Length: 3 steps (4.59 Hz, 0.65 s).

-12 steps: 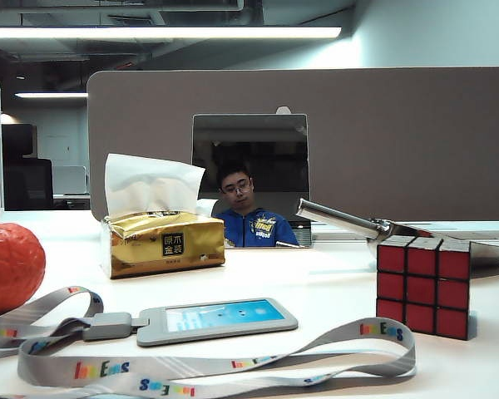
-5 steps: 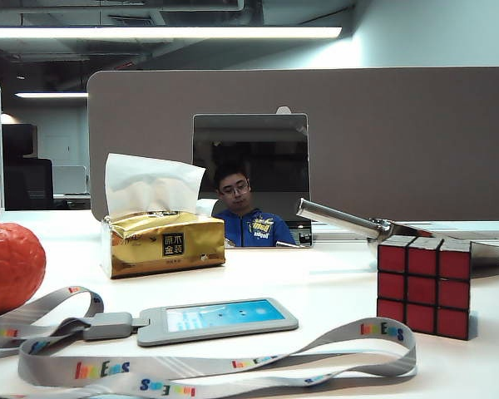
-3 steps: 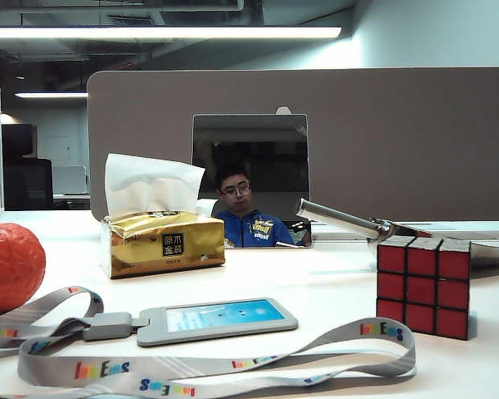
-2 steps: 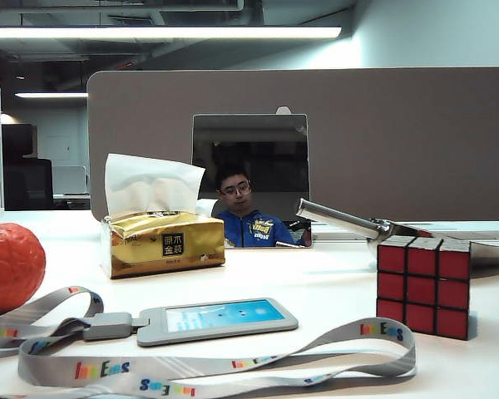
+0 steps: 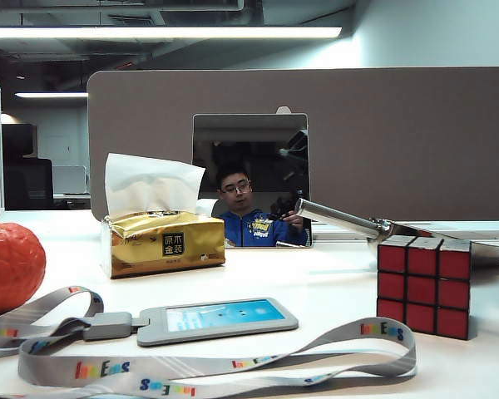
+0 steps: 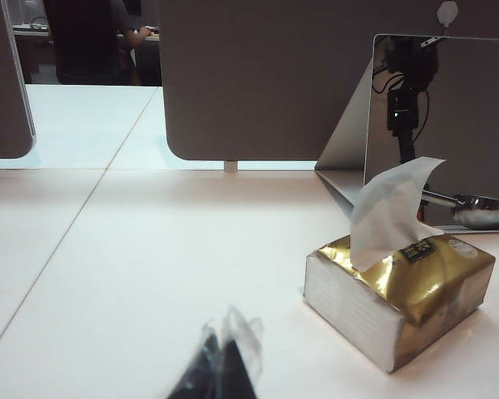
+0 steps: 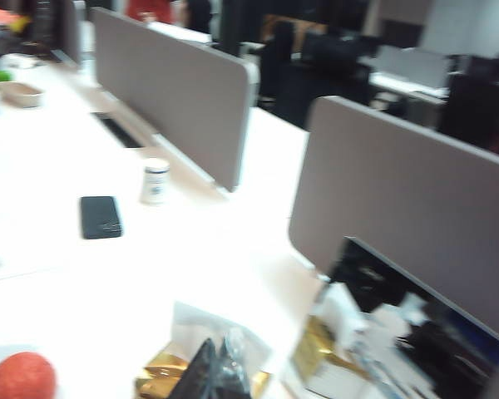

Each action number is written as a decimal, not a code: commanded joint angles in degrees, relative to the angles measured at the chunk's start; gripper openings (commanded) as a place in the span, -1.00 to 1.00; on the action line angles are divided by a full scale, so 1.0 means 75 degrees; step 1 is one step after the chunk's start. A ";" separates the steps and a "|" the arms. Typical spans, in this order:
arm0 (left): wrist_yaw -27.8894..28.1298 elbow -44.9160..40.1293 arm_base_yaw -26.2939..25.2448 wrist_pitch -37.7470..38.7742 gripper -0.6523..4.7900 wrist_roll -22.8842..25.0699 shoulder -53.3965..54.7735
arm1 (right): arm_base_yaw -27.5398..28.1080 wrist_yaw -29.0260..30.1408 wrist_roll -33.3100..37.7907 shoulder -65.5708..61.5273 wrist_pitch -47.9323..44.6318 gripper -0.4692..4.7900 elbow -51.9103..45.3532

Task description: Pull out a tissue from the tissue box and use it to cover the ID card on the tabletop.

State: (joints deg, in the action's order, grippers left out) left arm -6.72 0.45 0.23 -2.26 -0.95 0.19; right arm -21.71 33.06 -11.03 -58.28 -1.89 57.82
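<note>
Step in hand: the approach to the pull, nothing grasped yet. The tissue box (image 5: 165, 243) sits on the left far part of the table (image 5: 333, 283), gold wrap, black label facing the camera, with its white tuft (image 5: 150, 184) standing upright out of the top slot. The tissue itself is not out; only the tuft shows. The ID card (image 5: 217, 319) lies flat, near and centre-left, face up and fully uncovered, its lanyard (image 5: 233, 366) looping along the near edge.

Right gripper (image 7: 218, 366): fingers clenched together, empty, held high and roughly level, looking out across the desks with the tissue box (image 7: 233, 378) only partly in view; the view is motion-blurred. Neither arm appears directly in the exterior view; only a dark arm shape shows in the mirror (image 5: 250, 179) behind the box.

Left gripper (image 6: 220, 366): tips pressed shut, empty, low over bare table, with the tissue box (image 6: 399, 298) well apart from it.

Other clutter: Rubik's cube (image 5: 424, 285) on the right, orange ball (image 5: 8, 268) at the left edge, both clear of the card.

Next move, as I judge it: the right jaws must open first, then descend on the tuft and pinch it near the top. The pack is light and soft, so a straight upward pull may lift it along.
</note>
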 commanded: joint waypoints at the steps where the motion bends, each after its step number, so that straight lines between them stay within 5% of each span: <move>1: -0.0020 0.0023 0.0006 0.0009 -0.78 0.0003 0.0006 | -0.1201 -0.0003 0.0041 -0.3398 -0.3351 -0.82 0.0061; 3: -0.0020 0.0023 0.0006 0.0009 -0.78 0.0003 0.0006 | -0.1201 -0.0848 0.0280 -0.4205 -0.3305 -0.82 0.0239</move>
State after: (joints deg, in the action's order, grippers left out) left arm -6.83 0.45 0.23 -1.85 -0.93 0.19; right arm -30.65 28.03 -9.39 -89.38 -25.93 58.98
